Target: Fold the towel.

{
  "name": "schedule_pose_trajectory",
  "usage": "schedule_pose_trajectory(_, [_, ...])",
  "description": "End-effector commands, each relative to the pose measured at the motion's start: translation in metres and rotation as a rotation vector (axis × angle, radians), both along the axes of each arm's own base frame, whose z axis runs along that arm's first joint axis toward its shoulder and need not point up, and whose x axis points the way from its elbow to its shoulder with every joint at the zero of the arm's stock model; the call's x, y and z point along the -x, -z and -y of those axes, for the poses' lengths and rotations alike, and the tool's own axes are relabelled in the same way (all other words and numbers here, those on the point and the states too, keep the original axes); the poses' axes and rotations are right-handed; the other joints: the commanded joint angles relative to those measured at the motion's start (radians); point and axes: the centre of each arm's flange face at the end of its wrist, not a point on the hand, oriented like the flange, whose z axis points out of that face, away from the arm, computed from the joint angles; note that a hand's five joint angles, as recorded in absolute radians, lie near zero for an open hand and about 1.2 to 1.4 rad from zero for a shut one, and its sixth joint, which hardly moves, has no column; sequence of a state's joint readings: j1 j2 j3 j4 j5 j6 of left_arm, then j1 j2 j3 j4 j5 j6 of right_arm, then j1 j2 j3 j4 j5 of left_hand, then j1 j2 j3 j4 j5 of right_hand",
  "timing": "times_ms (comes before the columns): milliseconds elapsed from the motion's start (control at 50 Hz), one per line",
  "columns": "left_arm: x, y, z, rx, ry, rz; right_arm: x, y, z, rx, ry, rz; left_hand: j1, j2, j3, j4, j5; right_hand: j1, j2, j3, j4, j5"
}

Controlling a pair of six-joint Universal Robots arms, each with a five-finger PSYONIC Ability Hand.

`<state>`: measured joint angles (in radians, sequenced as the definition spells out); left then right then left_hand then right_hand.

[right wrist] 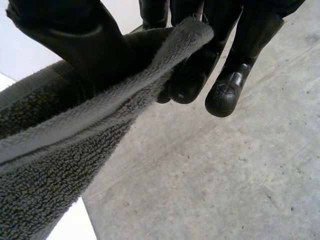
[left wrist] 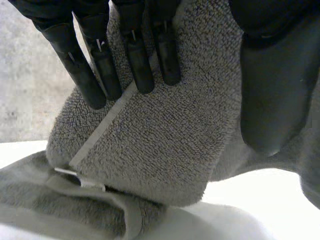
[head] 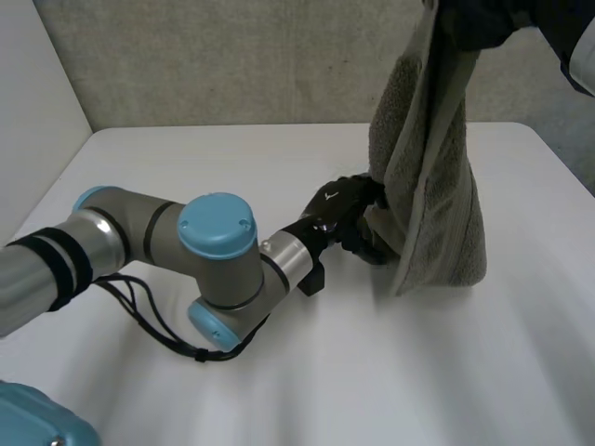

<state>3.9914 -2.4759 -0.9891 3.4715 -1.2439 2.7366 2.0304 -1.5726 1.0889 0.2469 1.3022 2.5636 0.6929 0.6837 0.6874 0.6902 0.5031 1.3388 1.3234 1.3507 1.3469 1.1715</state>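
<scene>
- Towel (head: 432, 186): grey terry, hangs upright right of centre in the head view; lower end sits bunched on the white counter (head: 232, 167), upper end runs to the frame's top right
- Right robot hand (head: 476, 26), top right of frame, held high above the counter: grasping the towel's upper edge; in the right wrist view the hem is nipped betw. thumb and fingers (right wrist: 225, 45)
- Reason (judged): lifting by one edge lets the cloth hang under its own wt, so layers drop straight & a free edge can be found
- Left robot hand (head: 346, 216), centre of frame, low and near the counter: sits at the towel's left side edge, lower half
- Left wrist view: straight fingers (left wrist: 137, 65) lie on one face of a doubled flap w/ a pale hem strip, thumb (left wrist: 277, 90) on the other side; reads as a pinch grasp on the towel
- Reason (judged): 2nd hold point low on the edge, so the towel can be spread betw. both hands before laying flat
- Left arm (head: 214, 251): enters from lower left, elbow bent, forearm approx. level w/ the counter, wrist aimed right at the towel
- Status (judged): no fold made yet; towel is neither flat nor spread
</scene>
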Motion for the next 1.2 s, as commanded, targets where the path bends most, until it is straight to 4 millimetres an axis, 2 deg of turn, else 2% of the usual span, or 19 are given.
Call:
schedule_pose_trajectory(20, [0.003, -0.001, 0.014, 0.028, -0.097, -0.018, 0.005, 0.007, -0.008, -0.013, -0.006, -0.01, -0.021, -0.012, -0.016, -0.019, -0.006, 0.057, 0.073, 0.046, 0.049, 0.05])
schedule_pose_trajectory(380, [0.012, 0.027, 0.027, 0.017, -0.122, 0.001, 0.004, 0.003, -0.007, 0.029, -0.01, 0.013, -0.007, 0.002, -0.001, -0.004, 0.009, 0.057, 0.073, 0.046, 0.049, 0.05])
schedule_pose_trajectory(440, [0.014, 0.029, 0.029, 0.017, -0.122, 0.003, 0.004, 0.002, -0.007, 0.036, -0.012, 0.017, 0.119, 0.129, 0.125, 0.122, 0.135, 0.057, 0.073, 0.046, 0.049, 0.05])
schedule_pose_trajectory(480, [0.016, 0.031, 0.03, 0.02, -0.115, 0.004, 0.004, 0.002, -0.006, 0.04, -0.009, 0.019, 0.479, 0.488, 0.484, 0.481, 0.494, 0.057, 0.073, 0.046, 0.049, 0.05])
schedule_pose_trajectory(560, [0.019, 0.031, 0.027, 0.024, -0.08, -0.001, 0.006, 0.002, -0.002, 0.04, 0.002, 0.023, 0.702, 0.712, 0.708, 0.705, 0.718, 0.057, 0.073, 0.046, 0.049, 0.05])
schedule_pose_trajectory(700, [0.026, 0.025, 0.017, 0.035, 0.016, -0.012, 0.01, 0.002, 0.002, 0.034, 0.018, 0.025, 0.703, 0.713, 0.709, 0.706, 0.719, 0.057, 0.073, 0.046, 0.049, 0.05])
schedule_pose_trajectory(780, [0.026, 0.008, 0.014, 0.06, 0.024, -0.024, 0.011, 0.003, 0.003, 0.032, 0.027, 0.018, 0.703, 0.713, 0.709, 0.706, 0.719, 0.057, 0.073, 0.046, 0.049, 0.05])
schedule_pose_trajectory(820, [0.021, 0.001, 0.018, 0.061, 0.008, -0.027, 0.012, 0.004, 0.004, 0.026, 0.03, 0.017, 0.703, 0.713, 0.709, 0.706, 0.719, 0.057, 0.073, 0.046, 0.049, 0.05])
schedule_pose_trajectory(860, [-0.002, -0.019, 0.038, 0.074, -0.051, -0.031, 0.012, 0.007, 0.005, 0.014, 0.035, 0.011, 0.703, 0.713, 0.709, 0.706, 0.719, 0.057, 0.073, 0.046, 0.049, 0.05])
schedule_pose_trajectory(880, [-0.002, -0.019, 0.038, 0.074, -0.052, -0.031, 0.012, 0.007, 0.005, 0.014, 0.035, 0.011, 0.703, 0.713, 0.709, 0.706, 0.719, 0.057, 0.073, 0.046, 0.049, 0.05])
schedule_pose_trajectory(900, [-0.021, -0.033, 0.053, 0.083, -0.099, -0.036, 0.012, 0.01, 0.005, 0.008, 0.036, 0.005, 0.703, 0.713, 0.709, 0.706, 0.719, 0.057, 0.073, 0.046, 0.049, 0.05])
schedule_pose_trajectory(920, [-0.021, -0.034, 0.053, 0.083, -0.099, -0.036, 0.012, 0.01, 0.005, 0.007, 0.036, 0.005, 0.703, 0.713, 0.709, 0.706, 0.719, 0.057, 0.073, 0.046, 0.049, 0.05])
schedule_pose_trajectory(960, [-0.056, -0.056, 0.07, 0.106, -0.172, -0.033, 0.012, 0.015, 0.005, -0.005, 0.036, -0.002, 0.703, 0.713, 0.709, 0.706, 0.719, 0.057, 0.073, 0.046, 0.049, 0.05])
schedule_pose_trajectory(980, [-0.057, -0.056, 0.07, 0.106, -0.172, -0.033, 0.012, 0.015, 0.005, -0.005, 0.036, -0.002, 0.703, 0.713, 0.709, 0.706, 0.719, 0.057, 0.073, 0.046, 0.049, 0.05])
schedule_pose_trajectory(1020, [-0.084, -0.075, 0.075, 0.138, -0.227, -0.027, 0.011, 0.018, 0.006, -0.014, 0.036, -0.006, 0.703, 0.713, 0.709, 0.706, 0.719, 0.057, 0.073, 0.046, 0.049, 0.05])
schedule_pose_trajectory(1060, [-0.095, -0.083, 0.074, 0.147, -0.247, -0.025, 0.011, 0.02, 0.006, -0.021, 0.037, -0.009, 0.703, 0.713, 0.709, 0.706, 0.719, 0.057, 0.073, 0.046, 0.049, 0.05])
schedule_pose_trajectory(1140, [-0.112, -0.088, 0.069, 0.139, -0.273, -0.014, 0.011, 0.029, 0.008, -0.049, 0.048, -0.021, 0.703, 0.713, 0.709, 0.706, 0.719, 0.057, 0.073, 0.046, 0.049, 0.05])
schedule_pose_trajectory(1180, [-0.121, -0.088, 0.058, 0.129, -0.278, -0.005, 0.013, 0.049, 0.017, -0.134, 0.069, -0.058, 0.703, 0.713, 0.709, 0.706, 0.719, 0.057, 0.073, 0.046, 0.049, 0.05])
schedule_pose_trajectory(1200, [-0.121, -0.088, 0.058, 0.129, -0.278, -0.005, 0.013, 0.049, 0.017, -0.135, 0.07, -0.059, 0.703, 0.713, 0.709, 0.706, 0.719, 0.057, 0.073, 0.046, 0.049, 0.05])
